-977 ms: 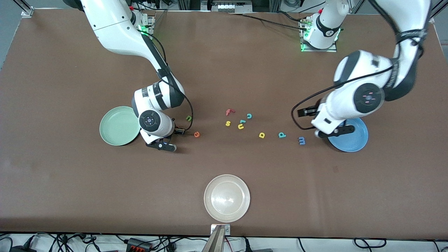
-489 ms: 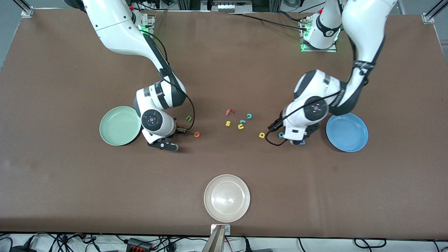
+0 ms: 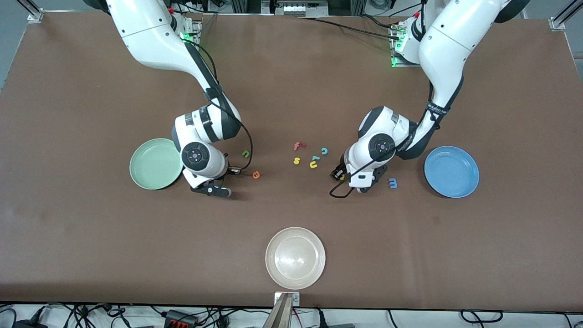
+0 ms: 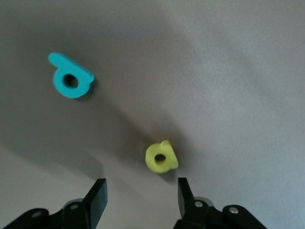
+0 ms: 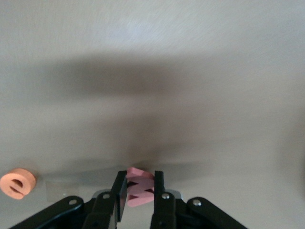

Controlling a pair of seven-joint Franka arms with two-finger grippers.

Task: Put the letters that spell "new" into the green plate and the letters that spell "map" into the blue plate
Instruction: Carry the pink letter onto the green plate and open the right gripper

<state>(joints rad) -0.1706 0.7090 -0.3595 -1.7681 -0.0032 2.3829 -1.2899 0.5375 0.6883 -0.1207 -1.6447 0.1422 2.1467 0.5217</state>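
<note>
Front view: we take the round pale mint-green plate (image 3: 156, 164) as landmark. The right gripper (image 3: 217, 187) sits low just beside it, toward the left arm's end; the small orange foam "e" (image 3: 256, 174) and dark green foam "n" (image 3: 246, 153) lie further that way. The left gripper (image 3: 360, 186) hangs well apart, near the round bright blue plate (image 3: 451, 171) and blue foam "m" (image 3: 392, 182).

Left wrist view: fingers (image 4: 96, 198) stand apart, empty, over the yellow foam "a" (image 4: 161, 157); the teal foam "p" (image 4: 70, 76) lies beside.

Right wrist view: jaws are clamped on the salmon-red foam "w" (image 5: 138, 187). We judge these letters light, soft and compressible; pinch across flat edges gently.

letters (image 3: 313, 159) between plates (image 3: 155, 164), table (image 3: 91, 237)
</note>
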